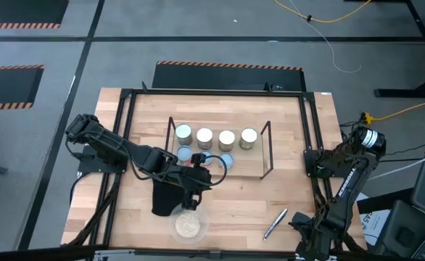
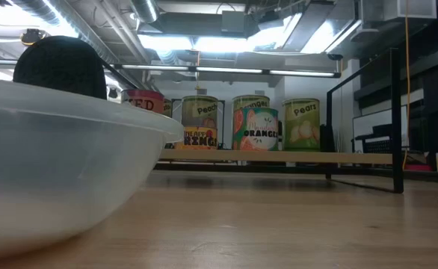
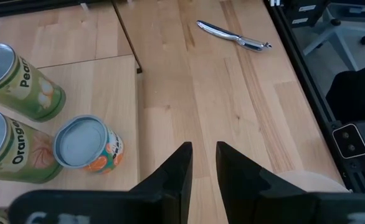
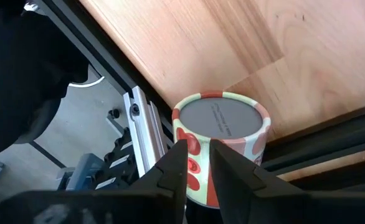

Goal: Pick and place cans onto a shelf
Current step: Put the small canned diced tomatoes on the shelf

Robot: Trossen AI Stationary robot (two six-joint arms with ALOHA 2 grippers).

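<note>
- Dark and folded low, the left arm reaches in over the table's front half, its left gripper (image 1: 198,176) just in front of the shelf (image 1: 265,148), beside the front row of cans.
- Its wrist view shows the fingers (image 3: 177,171) nearly together with only a slim gap, nothing between them and nothing touched.
- The risk I see: the arm sits right among the stock. A careless swing could clip the pale-blue-topped orange can (image 3: 88,144) or the taller Orange can (image 3: 8,146) and Pear can (image 3: 20,78) behind it, toppling them.
- The clear bowl of pale grains (image 1: 188,225) lies just in front of and below the left gripper; a low pass could drag it and spill.
- Four silvery-topped cans (image 1: 216,137) stand in a row along the shelf's back edge; the low view shows them upright on the board.
- A silver pen (image 1: 275,223) lies loose on the bare wood, well clear of everything.
- The right arm waits at the table's right edge, its right gripper (image 4: 196,168) above a red-and-green can (image 4: 223,134) that stands at the very table edge. The fingers sit close together in front of it, empty as far as I can tell.
</note>
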